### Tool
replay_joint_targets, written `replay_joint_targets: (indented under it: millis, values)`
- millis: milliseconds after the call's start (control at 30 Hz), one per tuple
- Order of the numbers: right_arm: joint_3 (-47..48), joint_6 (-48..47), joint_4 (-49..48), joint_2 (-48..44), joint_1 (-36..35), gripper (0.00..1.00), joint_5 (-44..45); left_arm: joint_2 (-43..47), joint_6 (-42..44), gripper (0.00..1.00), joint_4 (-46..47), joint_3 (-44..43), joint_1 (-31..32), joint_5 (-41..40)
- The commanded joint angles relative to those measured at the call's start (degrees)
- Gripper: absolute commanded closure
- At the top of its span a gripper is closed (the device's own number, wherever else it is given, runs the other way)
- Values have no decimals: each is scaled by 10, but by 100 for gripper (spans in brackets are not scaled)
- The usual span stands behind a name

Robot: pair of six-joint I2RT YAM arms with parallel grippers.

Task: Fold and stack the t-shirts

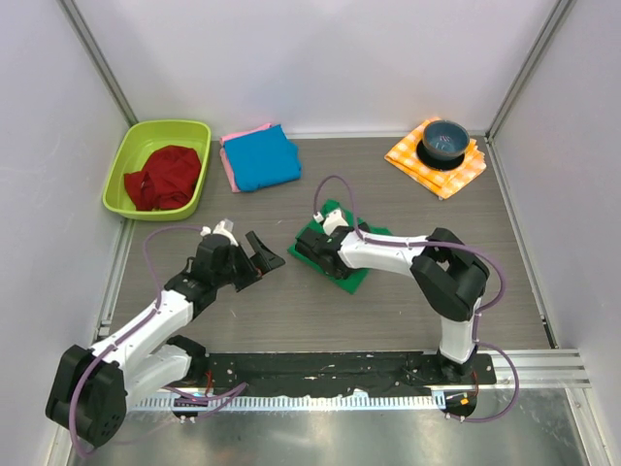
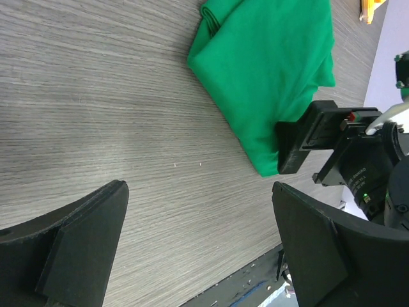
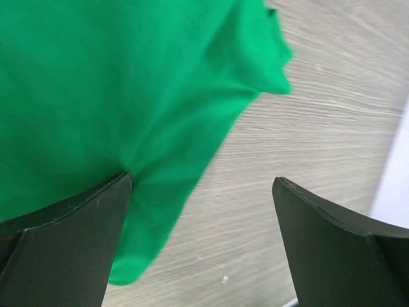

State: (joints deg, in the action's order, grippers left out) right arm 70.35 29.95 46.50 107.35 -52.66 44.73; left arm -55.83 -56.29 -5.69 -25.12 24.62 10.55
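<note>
A folded green t-shirt [image 1: 357,276] lies mid-table, partly hidden under my right arm. My right gripper [image 1: 309,250] is low over its front right edge and open. In the right wrist view one finger [image 3: 70,236] rests against the green t-shirt [image 3: 96,83] and the other stands over bare wood; nothing is pinched in the right gripper [image 3: 201,182]. My left gripper [image 1: 266,255] hangs open just left of the shirt, holding nothing. The left wrist view shows the left gripper [image 2: 199,187] over bare wood, with the green t-shirt [image 2: 268,70] ahead. A folded blue t-shirt [image 1: 260,157] lies on a pink one [image 1: 227,167] at the back.
A lime-green bin [image 1: 121,160] at the back left holds a crumpled red cloth [image 1: 163,177]. An orange-and-white checked cloth [image 1: 466,175] with a dark bowl [image 1: 444,139] on it sits at the back right. White walls surround the table.
</note>
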Motion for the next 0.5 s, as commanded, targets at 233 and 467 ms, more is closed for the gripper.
replay_joint_targets:
  millis: [233,467]
  values:
    - [111,-178,33,-52,-91,0,173,6,29,0,-71,-35,-4,-58]
    - [24,-245,-31,-101,-153,0,-58,-75,57,0,-94,-94,-62,-43]
